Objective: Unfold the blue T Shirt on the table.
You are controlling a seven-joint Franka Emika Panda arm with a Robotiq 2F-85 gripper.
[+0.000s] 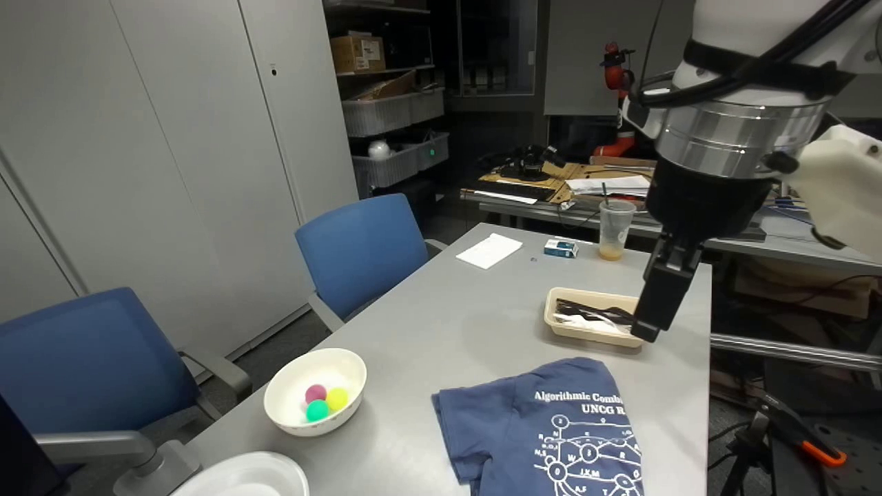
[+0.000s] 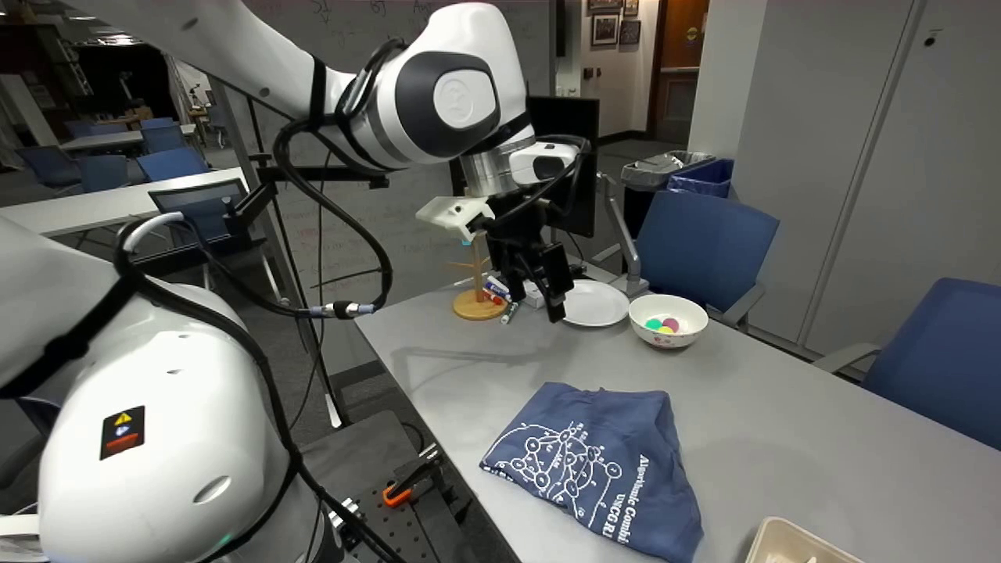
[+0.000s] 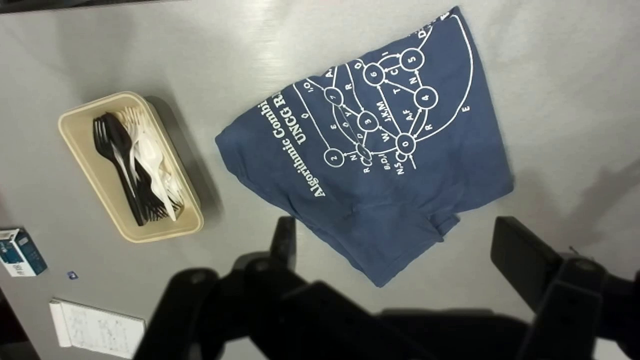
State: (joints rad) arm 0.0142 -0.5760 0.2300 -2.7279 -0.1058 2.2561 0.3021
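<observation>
Navy cloth: the shirt [image 3: 370, 145] lay folded on the tabletop [image 1: 427, 331], probably why its lettering [image 3: 295, 160] broke off at one edge. The tray [image 3: 165, 228] and bowl [image 1: 286, 389] stood apart from it, perhaps leaving spreading room. The jaws, wide and holding nothing, hung higher; in the wrist view, a sleeve [image 3: 385, 245] pointed between them.

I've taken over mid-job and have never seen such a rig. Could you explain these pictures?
The machine is one robot arm. Two pictures watch it from outside; the third is taken from its wrist, looking down past two dark fingers. On the grey table lies the blue T-shirt, folded. Also there are a tray of cutlery, a bowl holding three balls, a white plate and a clear cup. The fingers stand open above the table and hold nothing.
</observation>
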